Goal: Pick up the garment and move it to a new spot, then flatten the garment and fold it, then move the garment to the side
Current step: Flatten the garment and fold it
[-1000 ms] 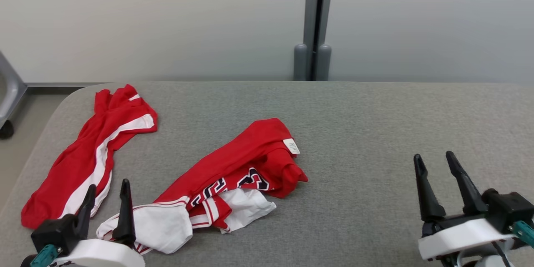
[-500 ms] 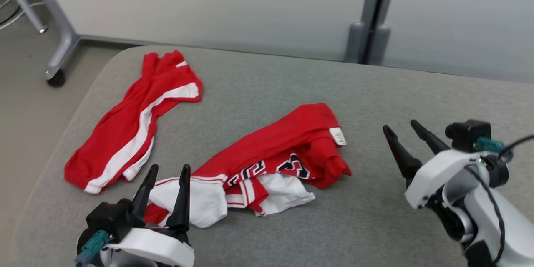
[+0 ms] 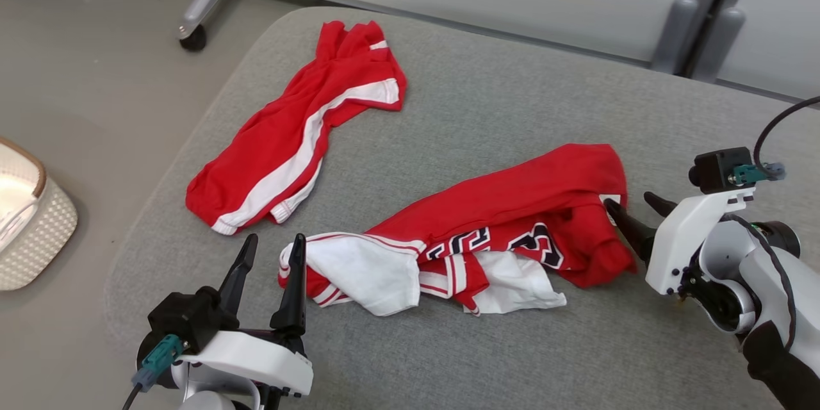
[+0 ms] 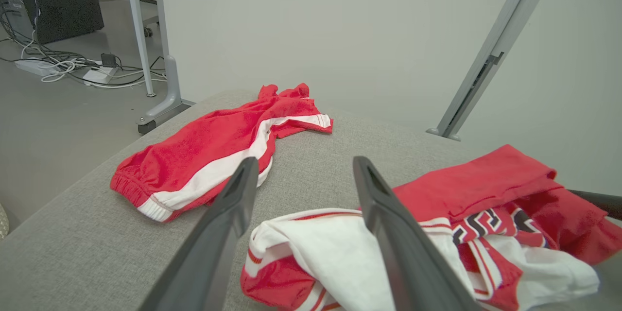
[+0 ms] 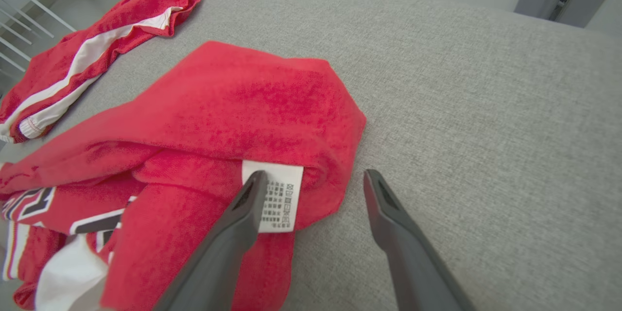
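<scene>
A crumpled red and white jersey (image 3: 500, 230) with dark lettering lies mid-table; it also shows in the left wrist view (image 4: 466, 214) and the right wrist view (image 5: 233, 126). My right gripper (image 3: 631, 206) is open at the jersey's right edge, straddling the fold beside its white care label (image 5: 274, 201). My left gripper (image 3: 272, 255) is open just off the jersey's white left end, holding nothing. A second garment, red shorts with a white stripe (image 3: 301, 134), lies at the table's far left.
The grey padded table (image 3: 487, 90) has a rounded left edge with floor beyond. A pale woven basket (image 3: 29, 224) sits on the floor at left. A wheeled metal leg (image 3: 198, 6) stands behind the table, and grey posts (image 3: 705, 32) rise at the back right.
The head camera has turned left and down, shifting the whole picture right. My right gripper has reached in to the jersey's right edge. My left gripper has come closer to the white end.
</scene>
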Controlling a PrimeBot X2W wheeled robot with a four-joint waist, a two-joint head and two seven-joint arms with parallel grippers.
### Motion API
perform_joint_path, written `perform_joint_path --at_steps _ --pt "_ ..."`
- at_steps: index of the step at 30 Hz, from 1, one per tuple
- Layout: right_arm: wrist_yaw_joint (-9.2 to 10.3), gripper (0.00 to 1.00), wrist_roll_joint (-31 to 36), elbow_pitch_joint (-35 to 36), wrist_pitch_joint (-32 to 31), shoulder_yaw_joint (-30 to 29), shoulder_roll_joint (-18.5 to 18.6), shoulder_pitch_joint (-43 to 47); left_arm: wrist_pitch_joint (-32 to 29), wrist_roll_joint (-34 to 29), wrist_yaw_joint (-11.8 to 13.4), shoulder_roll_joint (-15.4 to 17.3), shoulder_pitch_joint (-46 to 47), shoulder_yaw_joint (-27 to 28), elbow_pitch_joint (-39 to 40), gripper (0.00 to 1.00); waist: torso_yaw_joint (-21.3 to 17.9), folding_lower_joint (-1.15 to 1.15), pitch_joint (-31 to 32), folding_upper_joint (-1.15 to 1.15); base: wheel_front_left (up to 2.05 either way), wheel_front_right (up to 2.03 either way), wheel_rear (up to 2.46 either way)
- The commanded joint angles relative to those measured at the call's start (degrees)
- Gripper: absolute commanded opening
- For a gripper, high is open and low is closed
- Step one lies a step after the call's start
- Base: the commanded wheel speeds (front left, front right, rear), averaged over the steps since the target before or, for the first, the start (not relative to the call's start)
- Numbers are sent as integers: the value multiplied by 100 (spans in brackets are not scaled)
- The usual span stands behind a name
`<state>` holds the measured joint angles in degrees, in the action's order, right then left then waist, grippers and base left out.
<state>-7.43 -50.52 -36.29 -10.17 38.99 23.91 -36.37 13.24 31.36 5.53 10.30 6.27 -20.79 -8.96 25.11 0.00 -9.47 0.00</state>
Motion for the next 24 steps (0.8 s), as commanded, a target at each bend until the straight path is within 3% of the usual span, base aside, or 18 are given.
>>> perform_joint_path --at_steps 1,6,7,8,9,16,24 --pt "-11 100 -55 -82 -19 58 102 -109 39 37 -36 -1 120 10 -11 100 125 0 -99 0 0 0 0" --pt "-11 100 -239 -322 56 395 154 -348 76 36 -47 -45 173 17 -71 100 266 0 -227 0 0 0 0" --pt "-11 95 -265 -358 107 452 168 -405 83 37 -49 -49 178 20 -84 100 279 0 -242 0 0 0 0" --pt "-11 40 -301 -391 165 505 178 -449 91 39 -51 -56 185 23 -96 100 286 0 -250 0 0 0 0" --pt "-11 0 -348 -425 218 553 181 -468 91 41 -55 -58 190 30 -110 100 288 0 -255 0 0 0 0" --pt "-11 0 -595 -477 716 893 199 -534 103 63 -31 -21 120 56 -238 100 80 0 1 0 0 0 0" --pt "-11 0 -767 -136 1299 1270 392 -257 1 96 28 167 -118 94 -226 100 -576 0 714 0 0 0 0"
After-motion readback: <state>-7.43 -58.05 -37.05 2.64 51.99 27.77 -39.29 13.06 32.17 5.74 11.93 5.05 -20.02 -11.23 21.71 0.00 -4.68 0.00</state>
